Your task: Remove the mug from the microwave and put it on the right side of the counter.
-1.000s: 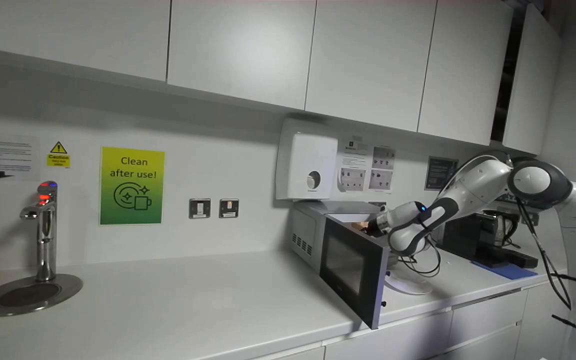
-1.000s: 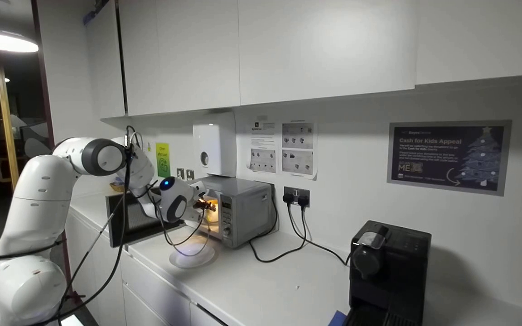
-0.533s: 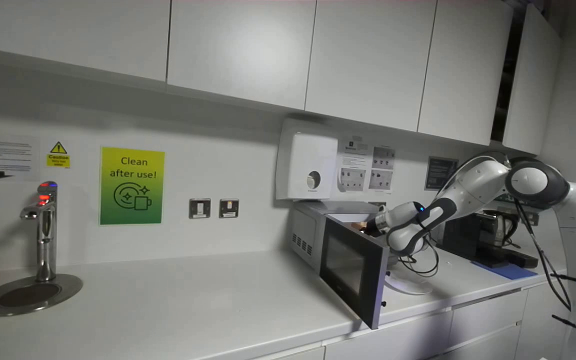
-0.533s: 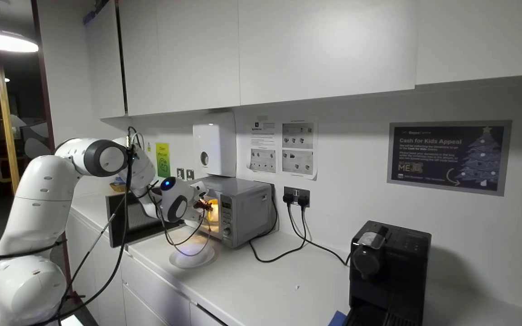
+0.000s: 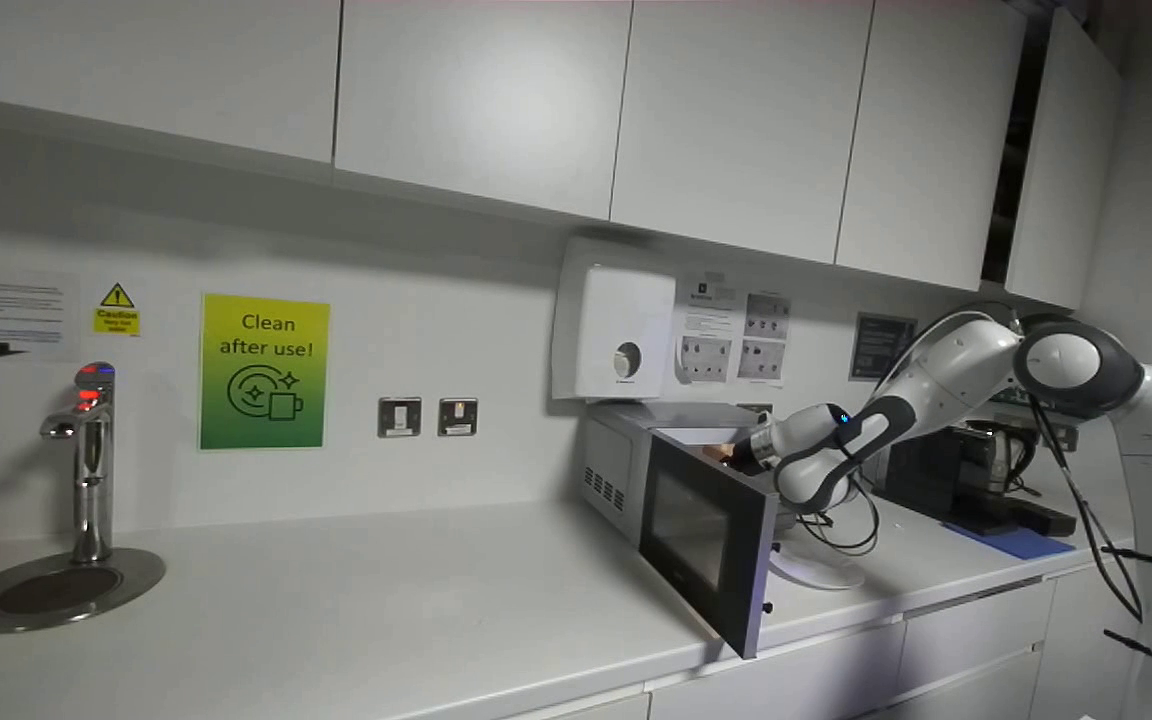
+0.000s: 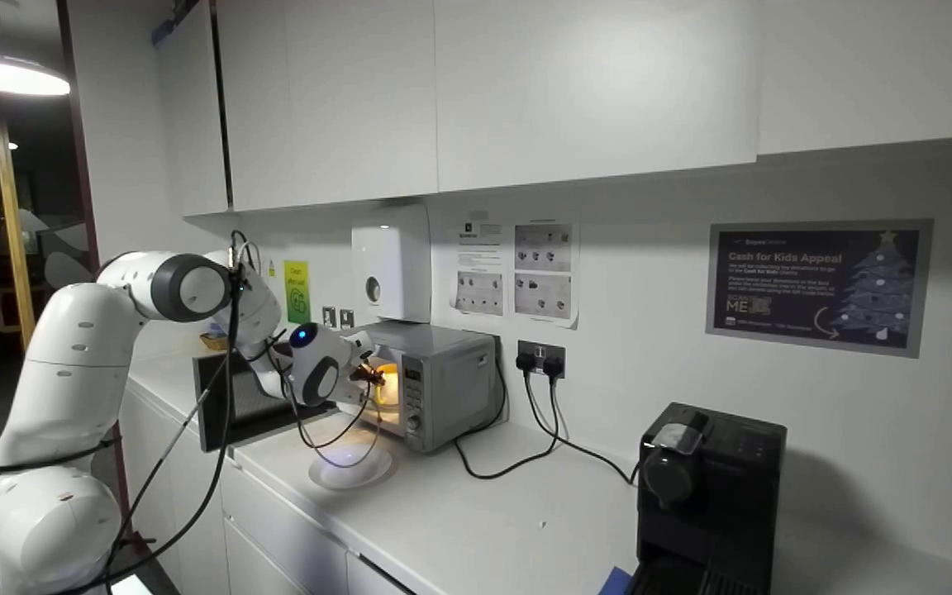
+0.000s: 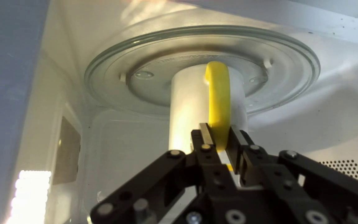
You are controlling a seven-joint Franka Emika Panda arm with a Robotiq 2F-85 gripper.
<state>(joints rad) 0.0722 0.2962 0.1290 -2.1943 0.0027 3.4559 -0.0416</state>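
The mug (image 7: 188, 109) is white with a yellow handle (image 7: 218, 99), and it rests on the round glass turntable (image 7: 110, 74) inside the microwave (image 6: 455, 376). My gripper (image 7: 220, 135) is shut on that handle, a pad pressed on each side of it. In an exterior view the mug (image 6: 390, 387) glows yellow in the lit cavity, with the dark fingers (image 6: 368, 374) at its near side. The microwave door blocks most of this from the opposite side. The white counter (image 6: 517, 504) runs beneath the microwave and past it on both sides.
The microwave door (image 5: 701, 540) is swung out over the counter edge. A flat white disc (image 6: 350, 465) lies below my wrist. Farther along stand a black coffee machine (image 6: 716, 487) and a blue mat (image 5: 1011, 540). Power cables (image 6: 492, 473) trail across the counter; a tap (image 5: 93, 470) stands opposite.
The dark fingers have drawn together onto the mug's handle, and more of the mug shows past them. The arm has barely moved.
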